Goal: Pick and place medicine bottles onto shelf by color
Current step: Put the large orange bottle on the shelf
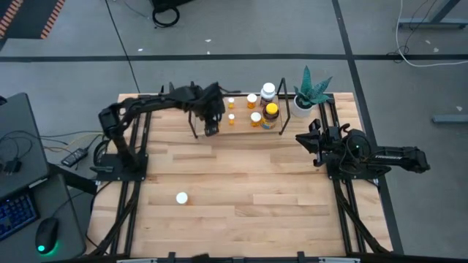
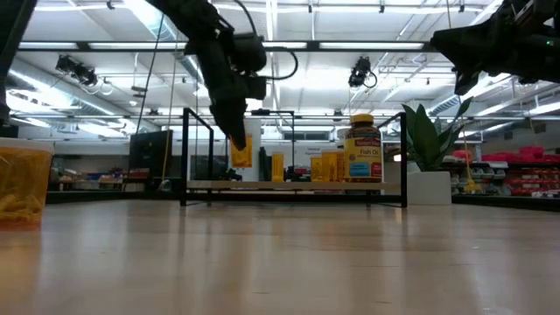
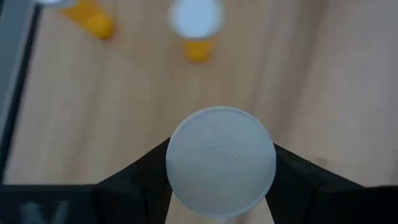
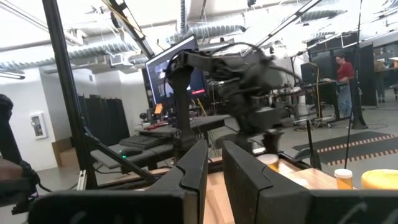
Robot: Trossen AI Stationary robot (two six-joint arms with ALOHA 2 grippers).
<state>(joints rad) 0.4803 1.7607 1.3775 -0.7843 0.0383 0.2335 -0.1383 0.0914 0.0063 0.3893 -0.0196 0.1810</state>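
The left gripper (image 1: 211, 128) is hanging above the left end of the low shelf with the light wooden board and black wire frame (image 1: 241, 128), and it's got one of the tiny orange bottles with a white cap (image 3: 221, 160) pinched between its dark fingers (image 3: 138, 175). In the left wrist view you're looking straight down on that round white cap, one finger pressed against each side, so the jaws are roughly half open, clamped on the bottle. From the low view the bottle looks like it's hanging just above the board rather than standing on it, but I can't be sure from that angle.

Stuff already on the shelf: four small orange bottles with white caps (image 1: 251, 98) in a loose cluster mid-board, then the larger white bottle (image 1: 268, 90) and the dark amber bottle with the yellow lid (image 1: 271, 111) further right. Just off the shelf's right end sits a white pot with a spiky green plant (image 1: 306, 102). The nearest orange bottles are close to the held one, with the shelf's upright end loop just on its other side.

One more white-capped orange bottle (image 1: 182, 198) stands alone out on the wooden tabletop (image 1: 241, 197), well apart from everything, toward the near left.

The right gripper (image 1: 313, 141) is parked up off the table beside the right end of the shelf, fingers closed with nothing in them.
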